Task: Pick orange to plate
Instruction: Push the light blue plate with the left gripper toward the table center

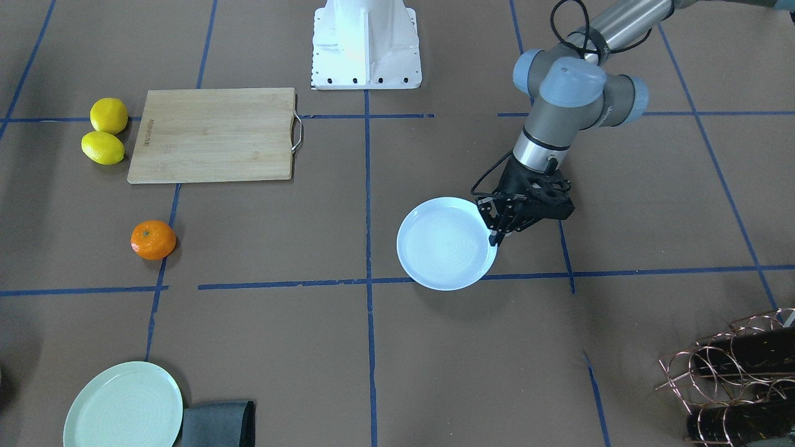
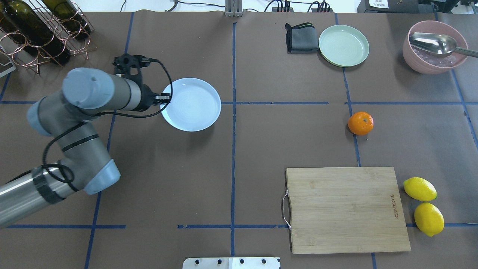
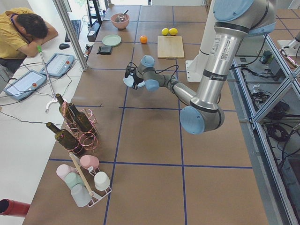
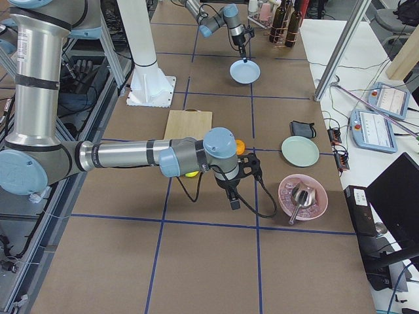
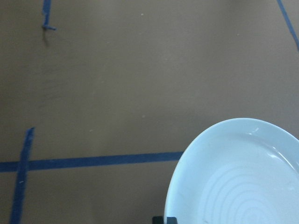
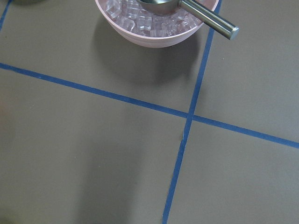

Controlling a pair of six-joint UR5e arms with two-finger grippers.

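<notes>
The orange [image 2: 360, 123] lies alone on the brown table, on a blue tape line, well to the right; it also shows as the orange [image 1: 153, 239]. The pale bluish-white plate [image 2: 190, 104] sits left of centre. My left gripper [image 2: 164, 98] is shut on the plate's near-left rim, and a dark fingertip [image 5: 163, 219] shows at the plate's [image 5: 243, 177] edge in the left wrist view. My right gripper [image 4: 234, 199] appears only in the exterior right view, pointing down between the orange [image 4: 240, 145] and a pink bowl; I cannot tell whether it is open or shut.
A wooden cutting board [image 2: 345, 209] lies near the robot's right, with two lemons [image 2: 420, 189] beside it. A mint-green plate [image 2: 343, 45], a grey cloth [image 2: 300, 38] and a pink bowl [image 2: 433, 46] with ice and a scoop stand far right. A bottle rack [image 2: 37, 33] stands far left.
</notes>
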